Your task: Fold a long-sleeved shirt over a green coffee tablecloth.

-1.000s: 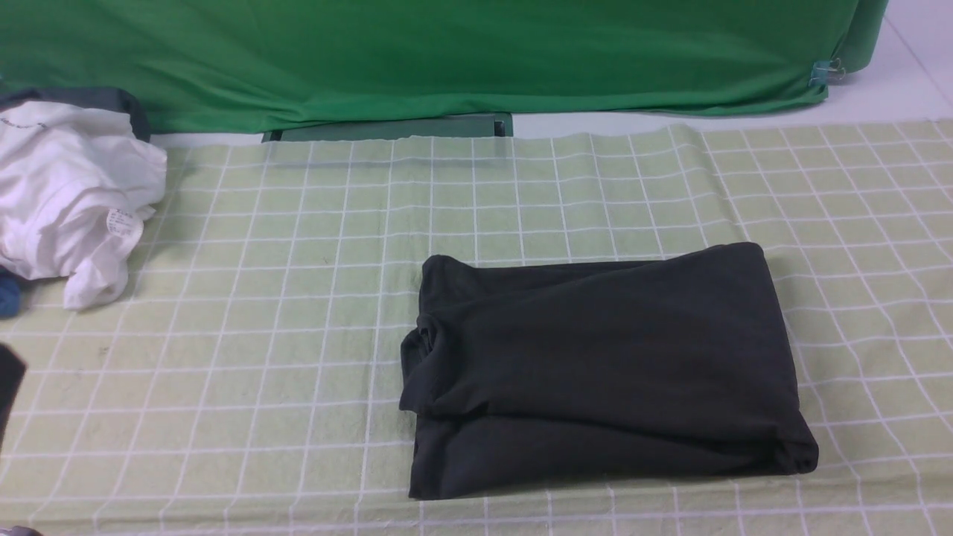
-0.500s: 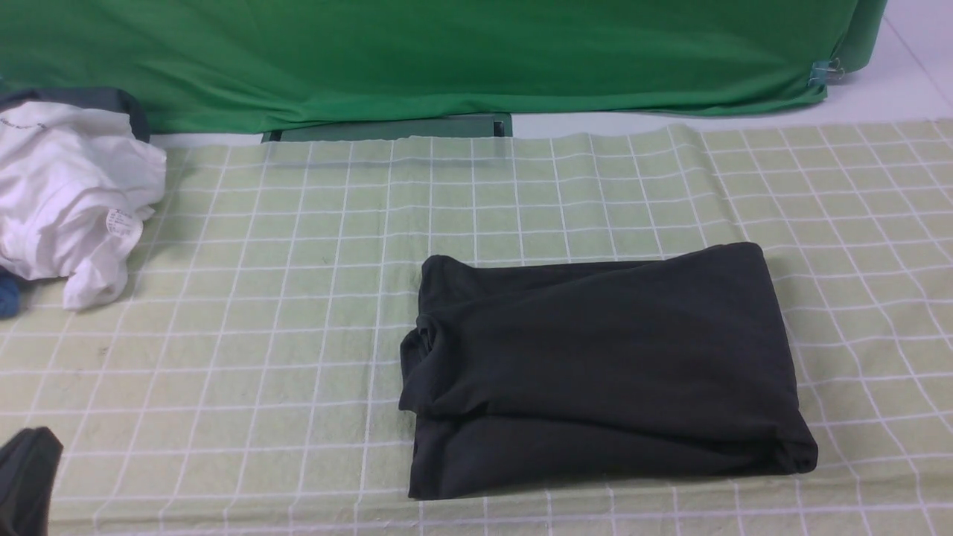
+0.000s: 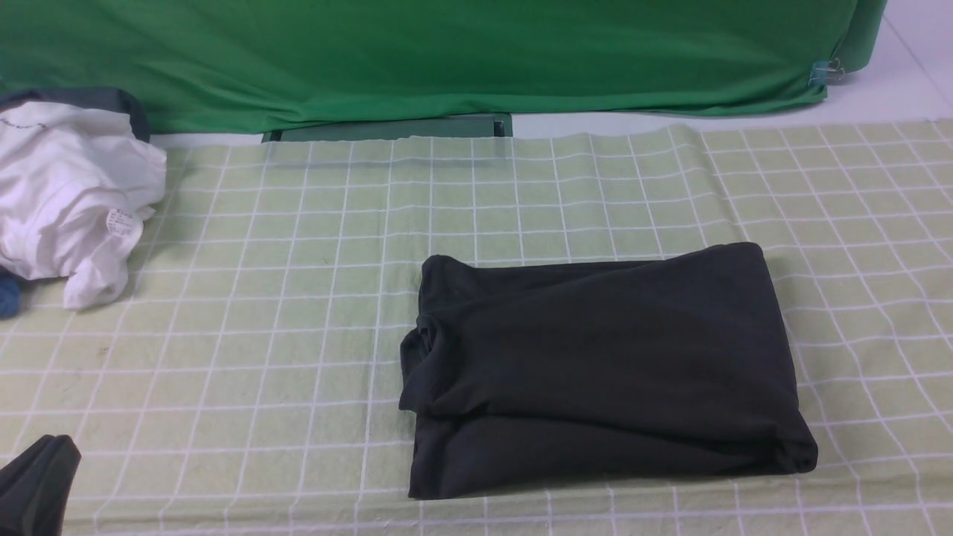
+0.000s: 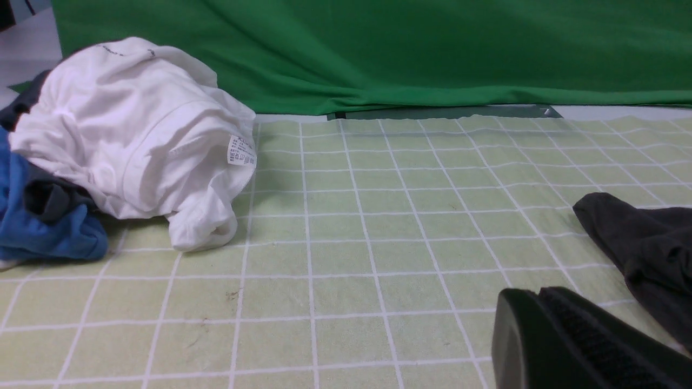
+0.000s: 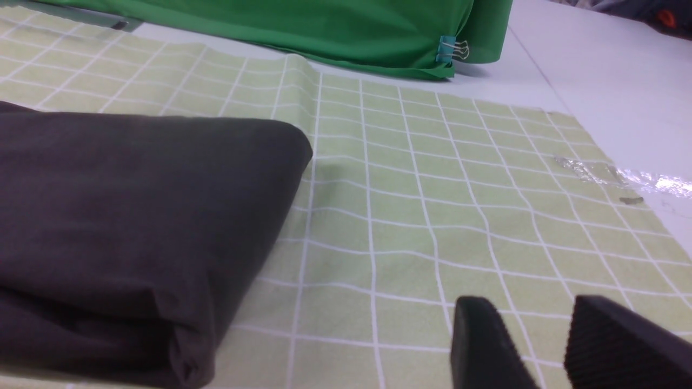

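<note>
- Left gripper (image 4: 540, 324) of mine is sitting with its jaws pressed together and nothing between them, hovering low over the green coffee tablecloth (image 3: 298, 298), near the long-sleeved shirt (image 3: 603, 365) but apart from it.
- In the front view I am seeing only the dark tip of that gripper, well to the shirt's left at the near edge of the cloth.
- My right gripper (image 5: 546, 346) is holding its two fingers (image 5: 481, 346) partly apart, empty, above bare cloth just beside the shirt's right edge and not touching it.
- I am looking at the shirt lying folded into a thick rectangular bundle on the tablecloth, with layered edges showing on its left and near sides.
- The tablecloth is spreading wide under the shirt, wrinkling a little to the shirt's right.
- A crumpled white garment (image 3: 67, 201) with a small label is resting on the cloth well to the shirt's left and farther back, touching a blue garment (image 4: 48, 227) and a dark grey one beside it.
- A plain deep green backdrop (image 3: 447, 59) is hanging behind the shirt, beyond the far edge of the tablecloth, pinned by a binder clip (image 5: 451, 49) at its right corner.
- White desk (image 5: 594, 81) is showing beyond the cloth, to the shirt's right.
</note>
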Controlling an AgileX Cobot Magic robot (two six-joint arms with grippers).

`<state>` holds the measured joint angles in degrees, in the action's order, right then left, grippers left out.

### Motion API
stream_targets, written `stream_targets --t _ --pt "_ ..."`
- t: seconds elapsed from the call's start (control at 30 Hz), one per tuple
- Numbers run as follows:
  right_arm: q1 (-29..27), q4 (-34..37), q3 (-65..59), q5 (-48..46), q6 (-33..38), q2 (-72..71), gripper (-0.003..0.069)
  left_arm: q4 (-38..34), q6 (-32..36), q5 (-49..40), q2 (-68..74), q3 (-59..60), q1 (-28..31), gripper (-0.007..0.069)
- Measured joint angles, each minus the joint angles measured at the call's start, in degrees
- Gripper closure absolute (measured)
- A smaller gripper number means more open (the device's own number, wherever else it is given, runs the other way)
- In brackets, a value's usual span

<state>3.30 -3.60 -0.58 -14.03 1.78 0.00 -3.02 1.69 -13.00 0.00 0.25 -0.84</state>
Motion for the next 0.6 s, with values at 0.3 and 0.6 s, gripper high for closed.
stream_targets --t 0.3,0.6 --pt "0.0 0.0 0.0 0.0 0.0 0.0 0.0419 0.0 0.47 -0.12 0.0 0.0 -3.16 0.0607" --pt "0.04 0.0 0.0 0.0 0.0 0.0 0.0419 0.0 0.59 -0.12 0.0 0.0 -3.16 0.0607"
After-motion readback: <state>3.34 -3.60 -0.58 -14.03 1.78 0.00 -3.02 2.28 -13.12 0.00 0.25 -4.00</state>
